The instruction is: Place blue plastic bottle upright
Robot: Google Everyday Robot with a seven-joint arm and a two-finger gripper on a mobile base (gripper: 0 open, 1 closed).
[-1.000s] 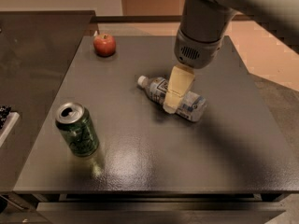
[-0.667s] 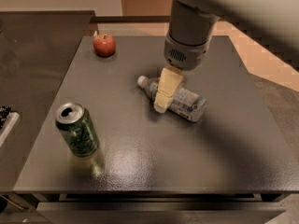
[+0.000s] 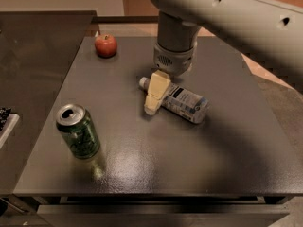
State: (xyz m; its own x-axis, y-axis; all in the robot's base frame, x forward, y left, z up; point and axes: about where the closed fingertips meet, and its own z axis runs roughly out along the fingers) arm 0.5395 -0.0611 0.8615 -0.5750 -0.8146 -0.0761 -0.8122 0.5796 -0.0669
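Observation:
The blue plastic bottle (image 3: 183, 103) lies on its side in the middle of the dark table (image 3: 189, 169). Its white cap points to the back left and its base to the front right. My gripper (image 3: 154, 98) hangs down from the big grey arm (image 3: 175, 46) and sits low at the bottle's neck end, on its near side, just above the table. It partly hides the bottle's neck.
A green soda can (image 3: 79, 132) stands upright at the front left of the table. A red apple (image 3: 106, 45) sits at the back left corner. A dark counter (image 3: 38, 51) adjoins the table's left side.
My gripper has moved left along the bottle, from its middle to its neck end. The bottle, the can and the apple have not moved.

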